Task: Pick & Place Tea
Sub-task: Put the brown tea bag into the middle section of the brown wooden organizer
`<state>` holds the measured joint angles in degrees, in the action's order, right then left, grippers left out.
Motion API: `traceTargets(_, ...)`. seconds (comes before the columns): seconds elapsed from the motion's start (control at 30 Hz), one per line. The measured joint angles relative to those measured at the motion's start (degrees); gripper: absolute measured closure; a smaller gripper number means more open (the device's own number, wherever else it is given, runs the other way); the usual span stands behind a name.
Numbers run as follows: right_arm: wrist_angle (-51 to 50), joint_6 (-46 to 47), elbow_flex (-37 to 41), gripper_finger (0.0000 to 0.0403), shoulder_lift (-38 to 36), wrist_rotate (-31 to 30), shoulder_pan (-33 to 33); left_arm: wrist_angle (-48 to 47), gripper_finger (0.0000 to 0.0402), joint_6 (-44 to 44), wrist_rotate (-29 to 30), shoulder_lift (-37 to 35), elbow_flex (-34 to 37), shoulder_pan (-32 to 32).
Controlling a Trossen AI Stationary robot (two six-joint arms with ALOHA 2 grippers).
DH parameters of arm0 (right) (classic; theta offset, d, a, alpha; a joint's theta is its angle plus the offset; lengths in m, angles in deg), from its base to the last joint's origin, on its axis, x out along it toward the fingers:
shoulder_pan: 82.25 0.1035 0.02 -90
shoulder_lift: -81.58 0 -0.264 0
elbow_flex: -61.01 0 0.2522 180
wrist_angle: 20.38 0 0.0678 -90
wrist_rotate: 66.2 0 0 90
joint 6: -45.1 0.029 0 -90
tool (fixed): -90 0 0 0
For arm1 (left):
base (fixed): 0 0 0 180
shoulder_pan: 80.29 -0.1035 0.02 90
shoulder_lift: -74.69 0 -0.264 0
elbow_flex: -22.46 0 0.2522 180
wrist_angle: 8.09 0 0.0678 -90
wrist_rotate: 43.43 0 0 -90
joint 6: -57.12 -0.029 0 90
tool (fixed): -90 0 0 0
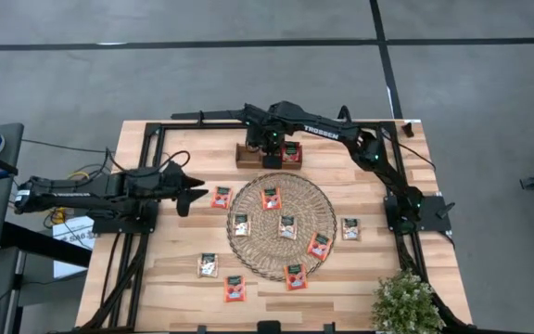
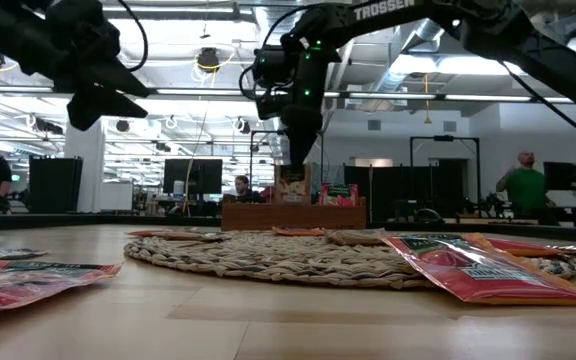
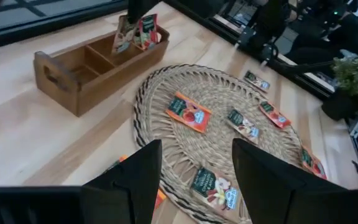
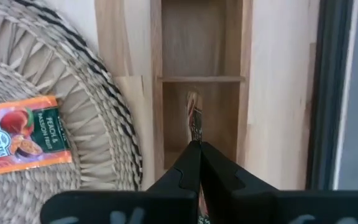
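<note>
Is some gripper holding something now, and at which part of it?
The right gripper is shut on a tea packet, pinching its top edge so that it hangs edge-on over the tray. The left gripper is open and holds nothing.

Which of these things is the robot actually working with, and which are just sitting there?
Working with:
- tea packets
- wooden tray
- right gripper, shut on a packet over the tray
- left gripper, open

Just sitting there:
- woven mat
- potted plant
</note>
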<state>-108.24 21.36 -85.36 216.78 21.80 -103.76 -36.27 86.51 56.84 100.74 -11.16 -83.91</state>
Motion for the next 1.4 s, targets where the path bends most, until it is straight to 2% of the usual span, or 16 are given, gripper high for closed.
traceTargets(0.67, 1.8, 1.2, 0.0, 0.0403, 0.1, 0.6, -3.7, 0.0, 0.0214, -0.2, -2.3, 1.0, 0.0, 0.0)
traceTargets(1.27, 2.2, 0.8, 0.1, 0.0403, 0.1, 2.1, -3.7, 0.0, 0.0214, -0.4, -2.2, 1.0, 0.0, 0.0)
traceTargets(1.4, 3.2, 1.2, 2.8, 0.0403, 0.1, 2.2, -3.7, 0.0, 0.0214, -0.4, -2.6, 1.0, 0.0, 0.0)
